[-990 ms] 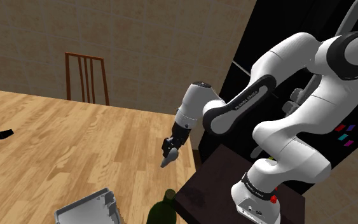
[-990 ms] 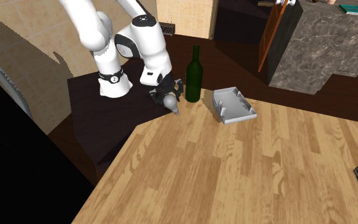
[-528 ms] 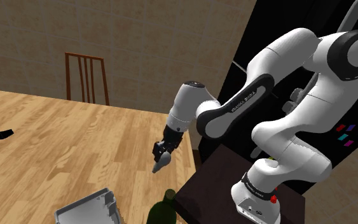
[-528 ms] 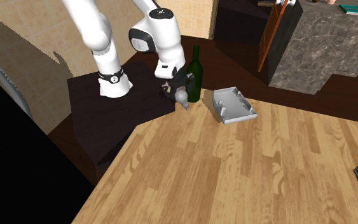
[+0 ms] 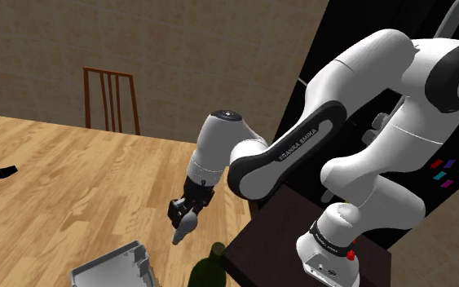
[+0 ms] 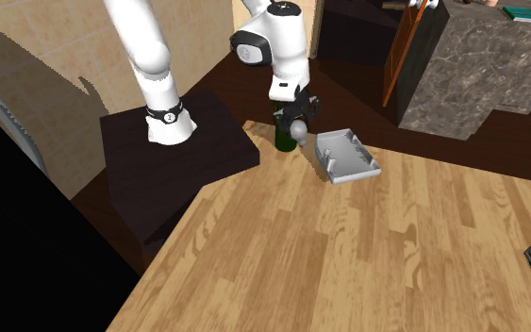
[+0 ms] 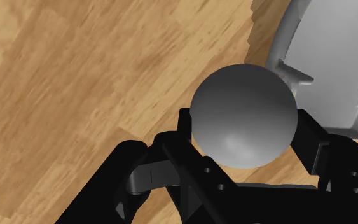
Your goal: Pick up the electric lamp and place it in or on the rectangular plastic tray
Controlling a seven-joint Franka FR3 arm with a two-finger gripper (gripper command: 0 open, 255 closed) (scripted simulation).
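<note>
Your shoulder camera looks down from beside the stand (image 5: 272, 232), the second faces it across the wooden table (image 6: 301, 245), both sharing the tray (image 6: 353, 160).

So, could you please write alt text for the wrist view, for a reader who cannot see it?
The gripper clasps a round grey lamp, seen from close behind. Beyond the lamp lies a wooden table, and part of a grey tray shows just past the lamp.
</note>
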